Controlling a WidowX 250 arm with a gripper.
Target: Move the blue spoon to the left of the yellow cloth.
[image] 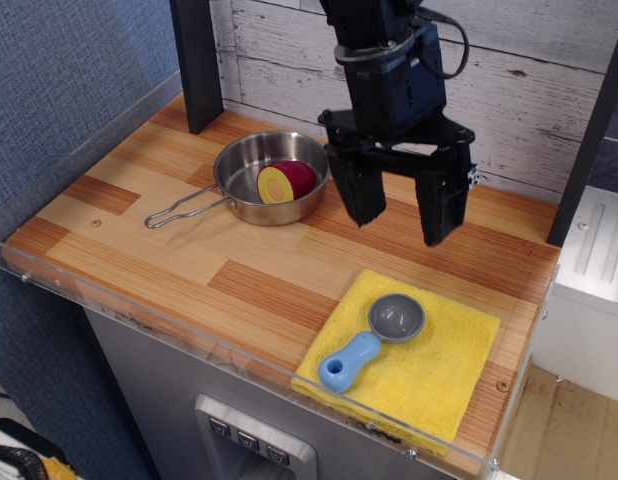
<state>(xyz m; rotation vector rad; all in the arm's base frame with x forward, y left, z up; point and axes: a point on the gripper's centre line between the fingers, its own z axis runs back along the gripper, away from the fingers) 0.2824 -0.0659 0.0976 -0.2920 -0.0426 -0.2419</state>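
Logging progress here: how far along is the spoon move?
Nothing is done yet: the blue spoon lies on the yellow cloth. In hand: the open gripper hangs empty above the cloth's far edge. Left: descend, grasp, carry it onto the wood left of the cloth.

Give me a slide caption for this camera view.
Open gripper hovers above blue spoon lying on yellow cloth.

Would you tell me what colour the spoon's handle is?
Light blue, with a grey bowl; the blue spoon shows clearly in the single observation view.
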